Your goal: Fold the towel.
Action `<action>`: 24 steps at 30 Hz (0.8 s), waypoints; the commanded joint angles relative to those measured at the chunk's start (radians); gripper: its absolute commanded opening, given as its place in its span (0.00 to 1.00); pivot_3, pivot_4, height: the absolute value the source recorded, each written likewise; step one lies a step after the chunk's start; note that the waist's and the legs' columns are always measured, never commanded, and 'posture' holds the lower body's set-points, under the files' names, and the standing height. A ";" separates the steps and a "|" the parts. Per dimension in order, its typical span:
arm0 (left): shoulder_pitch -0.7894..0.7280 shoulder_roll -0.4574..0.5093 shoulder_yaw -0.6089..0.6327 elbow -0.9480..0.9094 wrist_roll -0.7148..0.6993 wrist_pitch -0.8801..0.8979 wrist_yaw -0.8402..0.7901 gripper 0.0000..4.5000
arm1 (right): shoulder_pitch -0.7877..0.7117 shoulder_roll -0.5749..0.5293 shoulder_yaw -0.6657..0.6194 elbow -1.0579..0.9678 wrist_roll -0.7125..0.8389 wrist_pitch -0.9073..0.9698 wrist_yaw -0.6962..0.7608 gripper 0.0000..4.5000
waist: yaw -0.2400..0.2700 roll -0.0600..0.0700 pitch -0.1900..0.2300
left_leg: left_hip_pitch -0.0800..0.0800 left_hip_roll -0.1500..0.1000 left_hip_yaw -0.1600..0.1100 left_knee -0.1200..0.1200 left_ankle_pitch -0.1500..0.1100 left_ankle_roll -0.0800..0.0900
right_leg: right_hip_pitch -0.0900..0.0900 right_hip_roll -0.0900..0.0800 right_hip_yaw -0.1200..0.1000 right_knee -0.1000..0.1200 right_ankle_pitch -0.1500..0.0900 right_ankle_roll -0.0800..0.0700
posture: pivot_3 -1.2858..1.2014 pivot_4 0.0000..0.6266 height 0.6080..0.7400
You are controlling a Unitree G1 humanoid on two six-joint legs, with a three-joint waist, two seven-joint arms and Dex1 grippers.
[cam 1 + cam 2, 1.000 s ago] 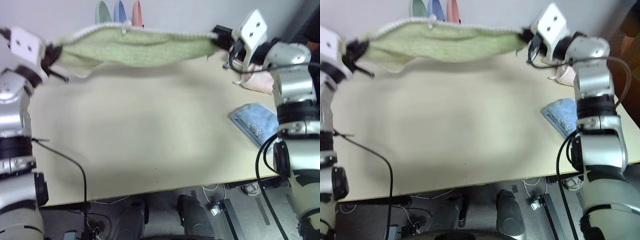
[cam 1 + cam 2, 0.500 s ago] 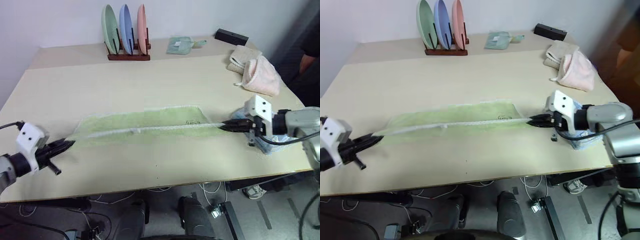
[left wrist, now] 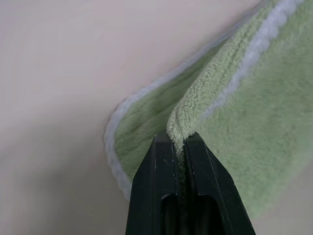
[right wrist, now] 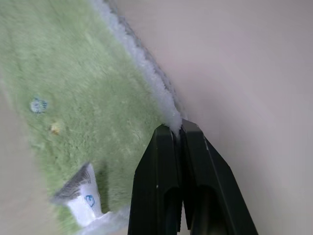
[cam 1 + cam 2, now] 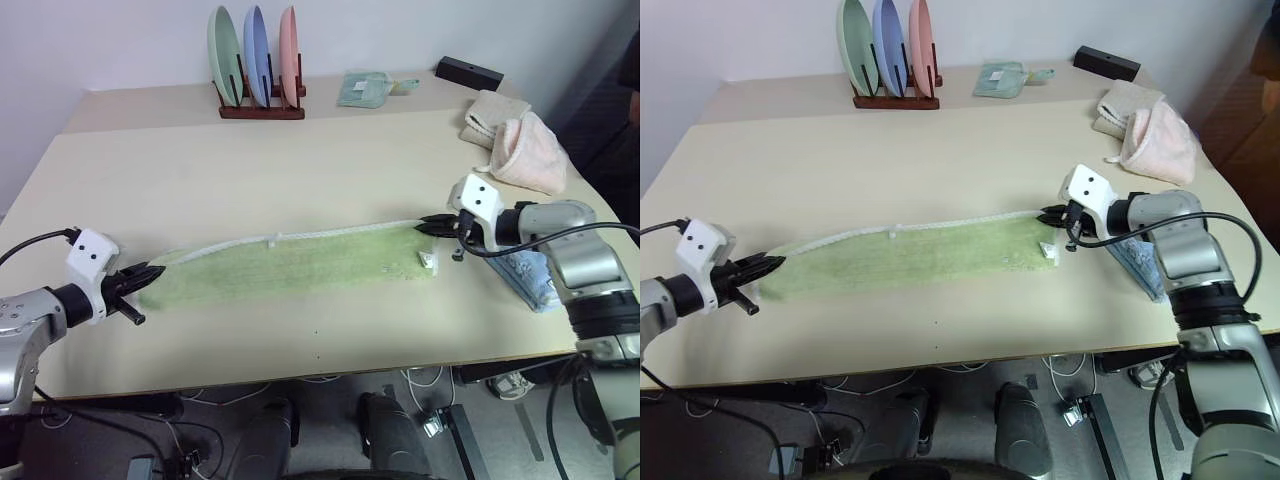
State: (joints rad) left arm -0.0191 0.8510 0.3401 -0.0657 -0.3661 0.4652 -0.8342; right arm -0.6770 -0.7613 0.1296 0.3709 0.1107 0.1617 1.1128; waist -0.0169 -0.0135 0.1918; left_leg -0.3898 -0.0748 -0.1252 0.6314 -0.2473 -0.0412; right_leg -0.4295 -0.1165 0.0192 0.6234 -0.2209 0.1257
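My left pincer (image 5: 150,271) clamps towel (image 5: 290,265) corner | right pincer (image 5: 432,224) clamps opposite corner | towel lies between them on table (image 5: 300,170) | risk: thin bite on trim; uneven tension could slip it, skewing fold.

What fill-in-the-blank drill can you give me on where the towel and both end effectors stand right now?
1. The left end effector is shut on a corner of the light ____ towel.
2. The right end effector pinches the towel's ____ edge trim.
3. The towel lies folded in a long strip on the ____.
4. A small white ____ sticks out of the towel near the right end effector.

Missing words: green; whitish; table; label
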 commanded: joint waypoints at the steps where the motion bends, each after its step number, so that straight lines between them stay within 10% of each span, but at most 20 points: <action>1: -0.038 0.002 -0.019 0.054 0.029 -0.038 0.003 0.00 | -0.059 0.023 0.001 0.082 -0.036 -0.066 -0.018 0.00 | -0.001 0.000 0.000 | 0.000 0.000 0.000 0.000 0.000 0.000 | 0.000 0.000 0.000 0.000 0.000 0.000 | 0.52 0.24 1.00; 8: -0.078 -0.008 -0.040 0.115 0.024 -0.031 -0.005 0.00 | -0.105 0.074 -0.003 0.187 -0.055 -0.101 -0.033 0.00 | -0.003 0.000 0.000 | 0.000 0.000 0.000 0.000 0.000 0.000 | 0.000 0.001 0.000 0.000 0.000 0.000 | 0.52 0.24 1.00; 17: -0.087 -0.046 0.034 0.132 0.020 -0.050 0.100 0.88 | -0.089 0.037 -0.049 0.145 -0.056 -0.094 -0.080 0.85 | -0.002 0.000 0.000 | 0.000 0.000 0.000 0.000 0.000 0.000 | 0.000 0.000 0.000 0.002 0.000 0.000 | 0.52 0.24 1.00; 24: -0.075 -0.139 0.248 0.063 -0.099 -0.029 0.241 0.88 | 0.110 -0.039 -0.236 -0.183 0.098 0.159 -0.122 0.85 | 0.004 0.000 0.000 | 0.000 0.000 -0.002 0.000 0.000 0.000 | 0.000 0.000 0.000 0.002 0.000 0.000 | 0.52 0.24 1.00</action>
State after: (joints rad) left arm -0.0924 0.7147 0.5108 0.0542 -0.4225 0.4346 -0.6225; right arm -0.5982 -0.7840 -0.0402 0.2977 0.1374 0.2357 0.9972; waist -0.0131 -0.0138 0.1916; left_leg -0.3898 -0.0747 -0.1269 0.6317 -0.2473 -0.0413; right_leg -0.4298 -0.1166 0.0191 0.6258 -0.2207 0.1257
